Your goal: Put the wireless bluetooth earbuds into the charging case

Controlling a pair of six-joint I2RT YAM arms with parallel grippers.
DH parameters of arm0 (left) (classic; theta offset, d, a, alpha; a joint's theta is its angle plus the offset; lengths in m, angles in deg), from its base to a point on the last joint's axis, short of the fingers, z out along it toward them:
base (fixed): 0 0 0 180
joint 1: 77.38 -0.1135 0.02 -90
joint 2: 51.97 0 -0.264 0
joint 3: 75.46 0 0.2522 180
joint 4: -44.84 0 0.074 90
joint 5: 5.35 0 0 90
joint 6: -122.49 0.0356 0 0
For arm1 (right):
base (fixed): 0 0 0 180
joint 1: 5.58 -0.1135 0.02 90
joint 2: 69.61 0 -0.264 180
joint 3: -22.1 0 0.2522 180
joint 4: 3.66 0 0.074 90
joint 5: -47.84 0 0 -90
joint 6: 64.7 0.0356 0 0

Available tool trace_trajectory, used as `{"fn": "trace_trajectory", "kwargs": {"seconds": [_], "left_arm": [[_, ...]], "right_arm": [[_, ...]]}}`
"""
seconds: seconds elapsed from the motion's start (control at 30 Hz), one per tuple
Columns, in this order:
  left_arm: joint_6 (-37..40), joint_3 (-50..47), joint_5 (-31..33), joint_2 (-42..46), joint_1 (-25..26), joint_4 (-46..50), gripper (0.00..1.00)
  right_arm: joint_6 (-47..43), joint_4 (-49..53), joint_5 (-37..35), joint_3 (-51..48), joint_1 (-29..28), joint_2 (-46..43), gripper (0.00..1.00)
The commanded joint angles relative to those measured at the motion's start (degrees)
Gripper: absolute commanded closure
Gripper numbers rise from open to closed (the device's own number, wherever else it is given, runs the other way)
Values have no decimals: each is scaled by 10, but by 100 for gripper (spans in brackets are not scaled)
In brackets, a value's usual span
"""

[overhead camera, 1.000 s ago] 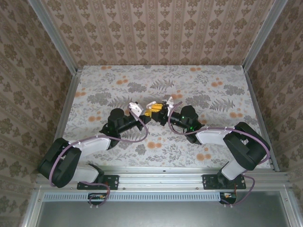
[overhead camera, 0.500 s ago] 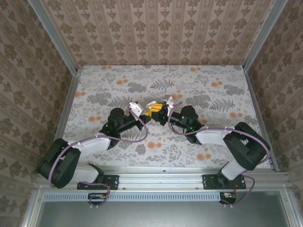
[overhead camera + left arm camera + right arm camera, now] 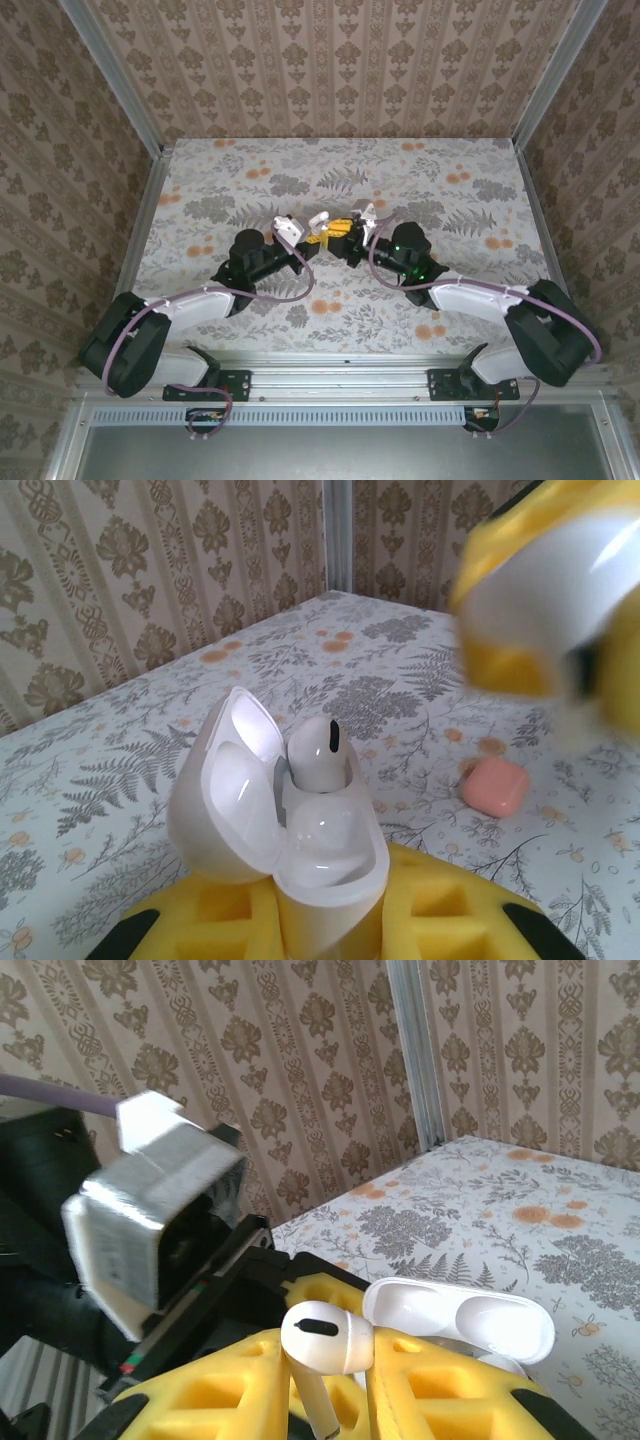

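The left fingers (image 3: pixel 440 915) pinched the open white case (image 3: pixel 320 850), one earbud (image 3: pixel 318 755) standing in it. The right fingers (image 3: pixel 225 1390) pinched a second earbud (image 3: pixel 325 1338) near that case; a pink case (image 3: pixel 495 785) lay farther off on the bench (image 3: pixel 100 780)

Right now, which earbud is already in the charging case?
The earbud standing in the left gripper's open case; the other earbud is pinched in the right gripper, outside.
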State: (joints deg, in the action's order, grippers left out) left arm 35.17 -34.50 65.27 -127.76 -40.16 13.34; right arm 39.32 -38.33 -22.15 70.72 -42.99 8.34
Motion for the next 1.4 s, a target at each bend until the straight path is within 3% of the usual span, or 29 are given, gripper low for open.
{"fn": "trace_trajectory", "kwargs": {"seconds": [0.0, 0.23, 0.47, 0.87, 1.37], "left_arm": [[10, 2, 31, -1, 1, 9, 97], [7, -2, 70, 18, -2, 53, 97], [7, -8, 111, 55, -6, 107, 97], [9, -19, 122, 87, -10, 133, 97], [20, -10, 120, 88, -14, 144, 97]], "right_arm": [[3, 107, -22, -8, 4, -57, 75], [18, 446, -74, 36, 5, -136, 75], [94, 587, -146, 10, 5, -162, 75], [180, 605, -172, -25, 5, -99, 75], [203, 625, -158, -3, 5, 0, 75]]}}
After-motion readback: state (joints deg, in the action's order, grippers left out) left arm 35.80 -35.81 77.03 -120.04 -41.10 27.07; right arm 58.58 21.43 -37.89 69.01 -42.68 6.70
